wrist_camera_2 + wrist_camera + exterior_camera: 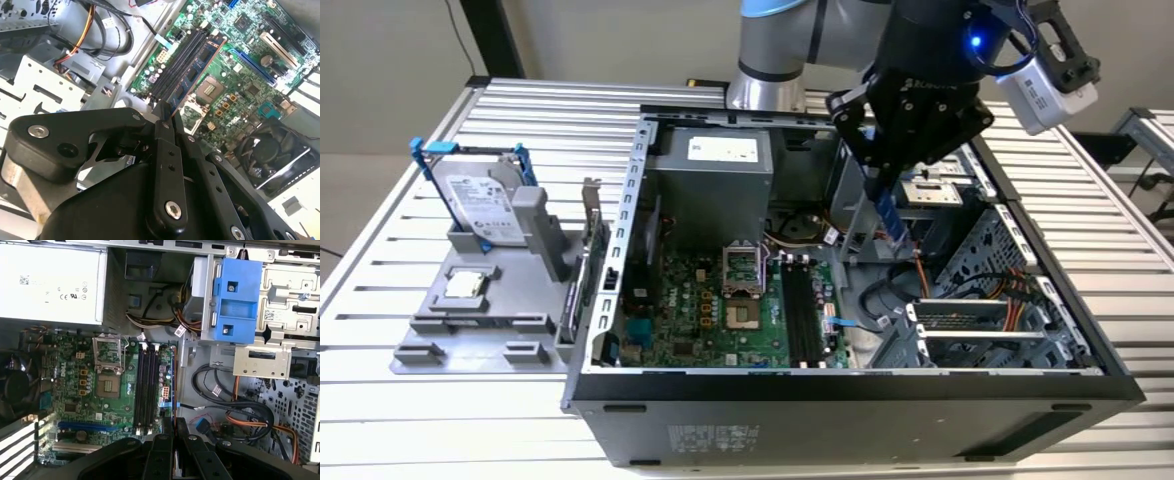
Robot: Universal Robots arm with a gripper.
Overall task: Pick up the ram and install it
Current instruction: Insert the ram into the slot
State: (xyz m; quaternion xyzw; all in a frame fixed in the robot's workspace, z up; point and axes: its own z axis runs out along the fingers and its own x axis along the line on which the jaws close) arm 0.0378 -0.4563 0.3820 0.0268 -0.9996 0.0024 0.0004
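Gripper [891, 185], black and two-fingered, hangs above the open grey metal computer case [854, 385], its fingers clamped together on the ram [893, 215], a long, thin blue circuit-board stick held edge-on in the air. In the exterior view the ram hovers at about two o'clock from the long black plastic slots [803, 310] on the large green motherboard [680, 315], well clear of them. In the second wrist view the ram [196, 67] runs out from the fingertips [161, 112] over those slots [172, 67].

The gripper [162, 117] looks matt black plastic with shiny metal screws; the case [854, 385] is dull grey sheet metal; the ram [894, 215] shows glossy blue board.
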